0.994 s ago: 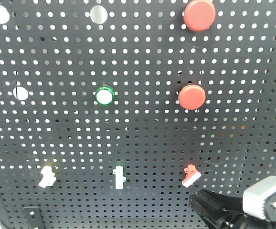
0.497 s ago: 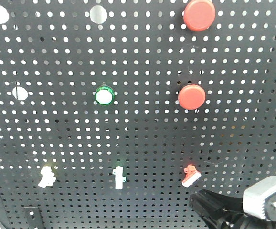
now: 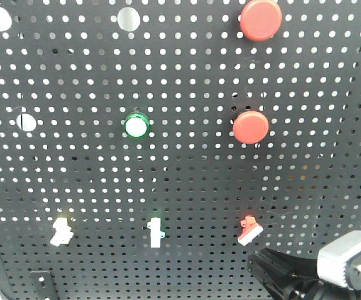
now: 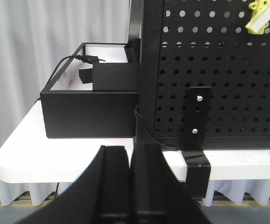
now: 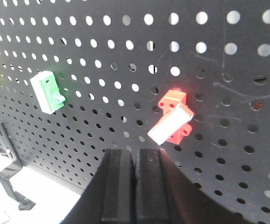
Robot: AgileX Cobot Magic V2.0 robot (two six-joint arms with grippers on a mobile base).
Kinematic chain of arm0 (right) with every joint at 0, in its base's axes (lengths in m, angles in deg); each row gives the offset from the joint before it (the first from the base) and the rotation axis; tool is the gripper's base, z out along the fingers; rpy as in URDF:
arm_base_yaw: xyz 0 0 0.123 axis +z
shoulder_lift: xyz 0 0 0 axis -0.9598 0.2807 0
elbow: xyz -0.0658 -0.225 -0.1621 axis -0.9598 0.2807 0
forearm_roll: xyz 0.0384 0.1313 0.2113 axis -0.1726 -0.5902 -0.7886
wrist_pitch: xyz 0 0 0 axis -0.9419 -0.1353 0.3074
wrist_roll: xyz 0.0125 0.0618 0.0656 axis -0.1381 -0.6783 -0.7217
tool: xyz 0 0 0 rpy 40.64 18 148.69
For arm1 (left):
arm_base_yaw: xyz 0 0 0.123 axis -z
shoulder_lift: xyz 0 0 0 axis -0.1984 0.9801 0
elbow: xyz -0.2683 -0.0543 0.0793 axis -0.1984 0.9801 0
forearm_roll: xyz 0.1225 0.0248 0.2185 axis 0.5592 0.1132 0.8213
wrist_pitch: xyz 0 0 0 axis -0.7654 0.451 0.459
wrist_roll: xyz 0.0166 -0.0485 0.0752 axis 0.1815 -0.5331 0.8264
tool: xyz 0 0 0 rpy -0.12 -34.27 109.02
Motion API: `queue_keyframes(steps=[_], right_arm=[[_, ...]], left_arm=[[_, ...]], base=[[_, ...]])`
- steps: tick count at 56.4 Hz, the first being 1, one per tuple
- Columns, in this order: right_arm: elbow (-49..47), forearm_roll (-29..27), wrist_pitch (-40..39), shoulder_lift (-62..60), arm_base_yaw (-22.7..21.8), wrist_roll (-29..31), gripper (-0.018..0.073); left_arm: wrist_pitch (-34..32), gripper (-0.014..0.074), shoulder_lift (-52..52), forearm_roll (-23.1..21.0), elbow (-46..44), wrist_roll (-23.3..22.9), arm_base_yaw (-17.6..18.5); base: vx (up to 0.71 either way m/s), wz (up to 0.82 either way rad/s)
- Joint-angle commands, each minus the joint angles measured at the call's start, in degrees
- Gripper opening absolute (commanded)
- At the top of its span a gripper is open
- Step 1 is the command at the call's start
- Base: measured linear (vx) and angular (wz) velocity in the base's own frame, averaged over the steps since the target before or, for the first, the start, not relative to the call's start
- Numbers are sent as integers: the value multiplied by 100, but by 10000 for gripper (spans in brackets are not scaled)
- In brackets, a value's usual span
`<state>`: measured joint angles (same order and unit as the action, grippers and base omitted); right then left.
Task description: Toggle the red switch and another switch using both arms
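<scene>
matte perforated pegboard (image 3: 180, 175); blocky right gripper (image 5: 134, 156) and left gripper (image 4: 129, 154) fingers together.

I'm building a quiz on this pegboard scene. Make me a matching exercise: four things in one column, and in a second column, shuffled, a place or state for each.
Column one:
1. red switch
2. yellow switch
3. green-based toggle
4. right end effector

Column two:
A. middle of the bottom row on the pegboard
B. shut, just below the red-based toggle
C. bottom row, left end in the front view
D. bottom row, right end, white lever tilted down-left

Pairs: 1-D, 2-C, 3-A, 4-B
</scene>
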<state>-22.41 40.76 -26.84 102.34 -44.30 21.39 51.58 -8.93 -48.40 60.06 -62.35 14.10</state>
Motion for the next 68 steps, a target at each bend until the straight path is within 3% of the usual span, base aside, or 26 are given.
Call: queue_keyframes(steps=[1, 11, 19, 25, 33, 40, 48, 55, 68], right_arm=[[-153, 17, -451, -99, -24, 11, -6], [-153, 19, -241, -323, -102, 459, -6], [-153, -241, 1036, -1451, -264, 1408, -6], [131, -285, 1852, -2495, -1008, 1533, -6], [1319, -269, 1974, -4451, -2258, 1509, -6], [2044, -411, 2582, -5919, -2803, 1489, -6], [2452, -670, 3260, -6026, -2827, 1480, -6], [2951, -929, 2756, -6141, -2710, 1473, -6], [2910, -870, 2980, -6120, -2673, 1494, -6]], left_arm=[[-444, 3, -56, -44, 108, 0, -15], [-444, 3, -56, -44, 108, 0, -15], [-444, 3, -56, -44, 108, 0, -15], [-444, 3, -56, -44, 108, 0, -15], [-444, 3, -56, -44, 108, 0, -15], [-444, 3, -56, -44, 108, 0, -15], [-435, 3, -52, -40, 108, 0, -15], [-435, 3, -52, -40, 108, 0, -15], [-428, 3, -52, -40, 108, 0, -15]], base=[[0, 0], [0, 0], [0, 0], [0, 0], [0, 0], [0, 0], [0, 0], [0, 0], [0, 0]])
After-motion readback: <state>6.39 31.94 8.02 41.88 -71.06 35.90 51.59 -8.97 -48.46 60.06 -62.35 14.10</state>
